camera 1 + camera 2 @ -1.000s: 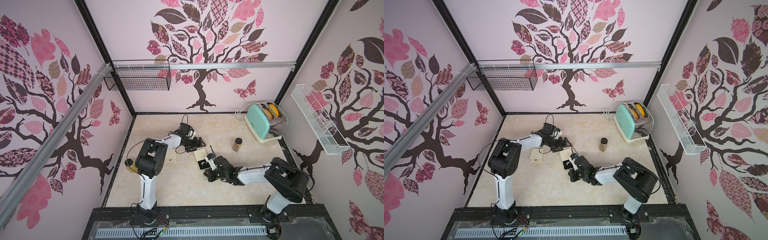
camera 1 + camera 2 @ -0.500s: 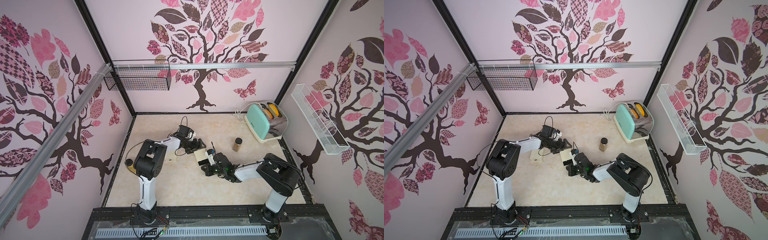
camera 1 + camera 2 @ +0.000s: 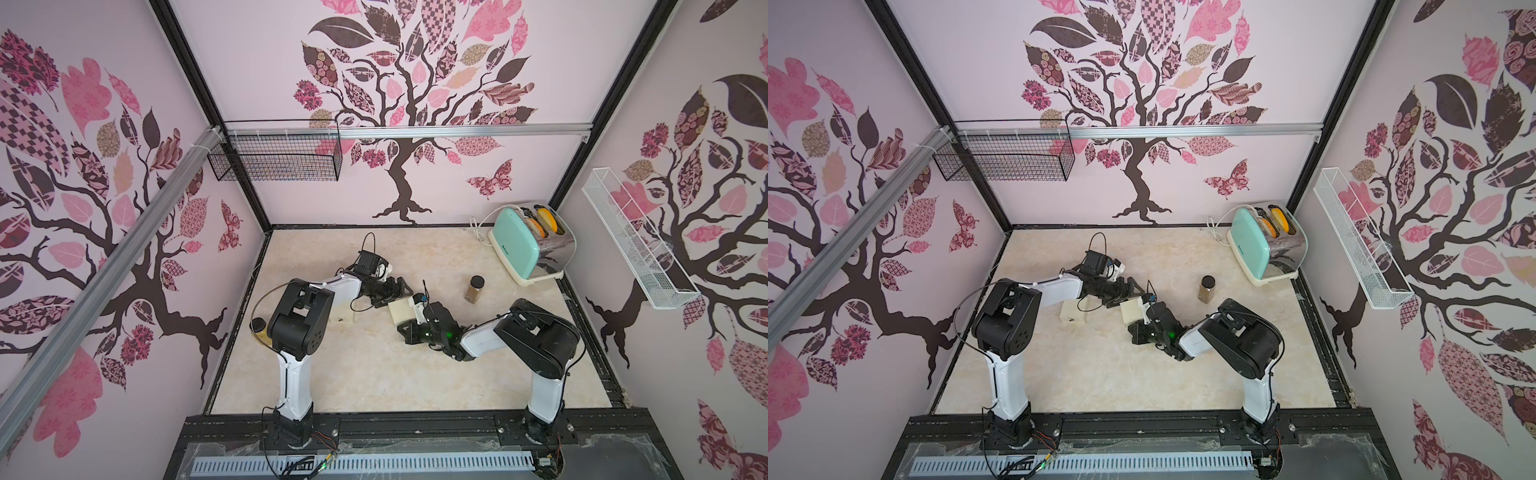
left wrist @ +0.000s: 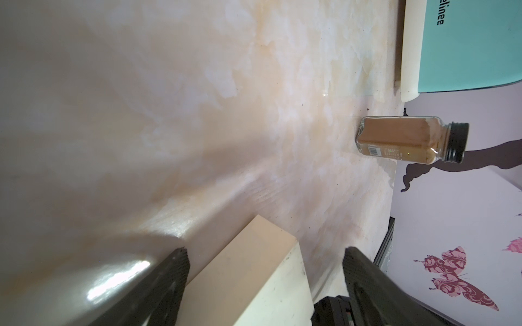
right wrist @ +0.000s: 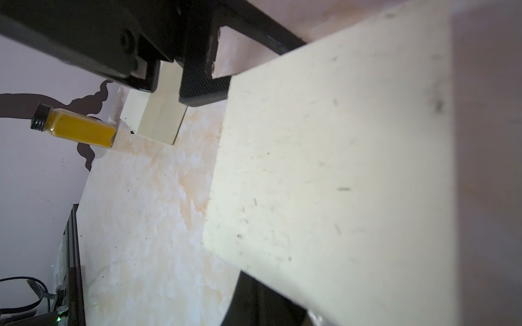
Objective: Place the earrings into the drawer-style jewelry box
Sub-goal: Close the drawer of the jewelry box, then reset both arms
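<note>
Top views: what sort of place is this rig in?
Probably a mock-home robot test booth: tree-decal walls on a black frame enclose a marbled tabletop, two robot arms mount on its front rail, a mint toaster sits at the back.

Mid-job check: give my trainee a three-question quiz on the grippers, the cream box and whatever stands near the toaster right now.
1. True or false: the left gripper has its jaws open, and the cream rectangular box shows between its fingers in the left wrist view.
2. Which thing stands upright on the marbled beige tabletop, nearest the mint-green toaster?
A) brown-filled glass jar with a black cap
B) white mug
C) metal bowl
3. Fill in: the right gripper beside that box is ___ (open or shut).

Key: 1 true; 2 A; 3 shut.
</note>
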Robot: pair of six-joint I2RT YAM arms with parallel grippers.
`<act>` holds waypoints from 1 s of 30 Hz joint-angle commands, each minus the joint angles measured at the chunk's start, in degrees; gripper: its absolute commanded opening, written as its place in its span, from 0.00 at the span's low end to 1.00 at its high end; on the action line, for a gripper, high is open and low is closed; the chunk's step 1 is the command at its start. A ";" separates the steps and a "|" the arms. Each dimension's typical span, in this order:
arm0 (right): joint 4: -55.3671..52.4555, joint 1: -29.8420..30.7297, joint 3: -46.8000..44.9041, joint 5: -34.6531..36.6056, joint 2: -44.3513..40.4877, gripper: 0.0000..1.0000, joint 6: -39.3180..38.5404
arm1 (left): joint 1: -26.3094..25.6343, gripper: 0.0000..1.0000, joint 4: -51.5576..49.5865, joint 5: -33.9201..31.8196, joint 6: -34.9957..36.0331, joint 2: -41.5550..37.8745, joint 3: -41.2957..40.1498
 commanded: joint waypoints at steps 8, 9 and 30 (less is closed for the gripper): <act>-20.05 -0.43 -7.97 20.09 -32.79 0.66 -9.37 | -1.54 0.98 -9.76 -33.82 16.52 -24.37 -3.74; -21.33 -0.78 -9.20 23.55 -35.93 0.68 -12.60 | -1.86 0.98 -6.82 -37.31 17.99 -27.78 -7.64; 23.71 -39.05 -30.29 26.56 -33.39 0.99 -38.90 | 14.04 0.93 48.15 -32.74 44.95 -36.35 -48.50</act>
